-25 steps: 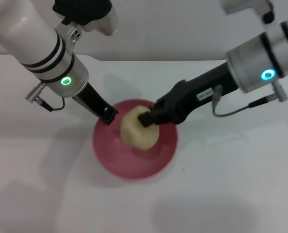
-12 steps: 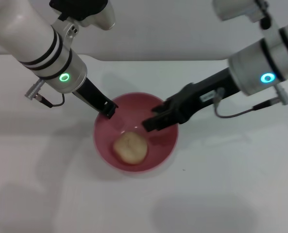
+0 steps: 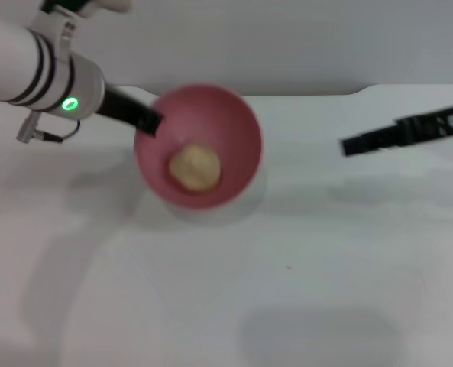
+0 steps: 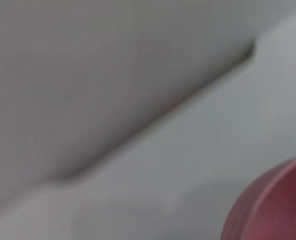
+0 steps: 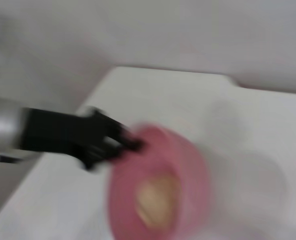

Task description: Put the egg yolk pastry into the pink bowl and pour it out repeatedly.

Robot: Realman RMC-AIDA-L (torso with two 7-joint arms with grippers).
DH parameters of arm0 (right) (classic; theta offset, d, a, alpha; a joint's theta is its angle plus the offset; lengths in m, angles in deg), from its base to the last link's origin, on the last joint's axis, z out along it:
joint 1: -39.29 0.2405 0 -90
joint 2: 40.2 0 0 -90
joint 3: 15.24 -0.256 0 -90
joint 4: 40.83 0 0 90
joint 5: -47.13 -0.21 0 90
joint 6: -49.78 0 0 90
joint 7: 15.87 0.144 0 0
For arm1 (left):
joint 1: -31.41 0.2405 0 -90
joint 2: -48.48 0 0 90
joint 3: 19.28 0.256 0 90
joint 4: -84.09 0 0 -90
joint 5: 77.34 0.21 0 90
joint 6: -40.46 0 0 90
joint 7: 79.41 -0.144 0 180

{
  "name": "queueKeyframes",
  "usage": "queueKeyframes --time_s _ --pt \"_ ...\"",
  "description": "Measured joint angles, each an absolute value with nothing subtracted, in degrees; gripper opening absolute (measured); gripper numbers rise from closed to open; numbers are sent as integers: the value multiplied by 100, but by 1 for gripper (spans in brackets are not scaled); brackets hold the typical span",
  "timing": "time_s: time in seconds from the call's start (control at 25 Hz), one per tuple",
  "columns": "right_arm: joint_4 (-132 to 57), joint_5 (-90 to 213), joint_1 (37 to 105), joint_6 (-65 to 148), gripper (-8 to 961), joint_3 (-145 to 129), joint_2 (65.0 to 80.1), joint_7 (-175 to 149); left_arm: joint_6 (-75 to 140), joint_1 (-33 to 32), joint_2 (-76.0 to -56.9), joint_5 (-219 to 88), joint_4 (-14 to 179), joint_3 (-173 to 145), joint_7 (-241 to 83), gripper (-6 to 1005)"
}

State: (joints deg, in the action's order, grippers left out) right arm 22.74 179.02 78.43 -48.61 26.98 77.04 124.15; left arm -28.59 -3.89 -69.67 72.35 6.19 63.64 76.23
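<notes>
Pink bowl (image 3: 199, 145) is held above the white table (image 3: 302, 290), slightly left of centre, tilted w/ its opening facing the camera. L gripper (image 3: 148, 122) is clamped on the bowl's left rim. Egg yolk pastry (image 3: 195, 168) sits inside, low against the wall. R gripper (image 3: 350, 145) is out to the right, well apart from the bowl; can't tell its finger state.

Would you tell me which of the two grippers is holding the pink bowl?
The left gripper grips the pink bowl by its rim; the right gripper is apart from it.
</notes>
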Motion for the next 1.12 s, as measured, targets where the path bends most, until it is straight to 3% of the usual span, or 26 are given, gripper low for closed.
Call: queueKeyframes --time_s 0.36,0.6,0.8,1.12 --pt "2175 18847 7550 -4870 509 2027 7716 12496 1106 2037 -6943 7099 -1049 8276 6443 -1" --pt "2174 18859 7495 -4830 509 1771 7722 12499 3882 2825 -6966 7425 -672 9520 5290 -2" --pt "2174 18862 7465 -4821 510 1624 7723 12501 6246 2789 -7022 7835 582 10525 3779 -1" --pt "2174 18861 7410 -4819 511 1584 7730 12502 8771 1675 -7061 6581 2547 11936 914 0"
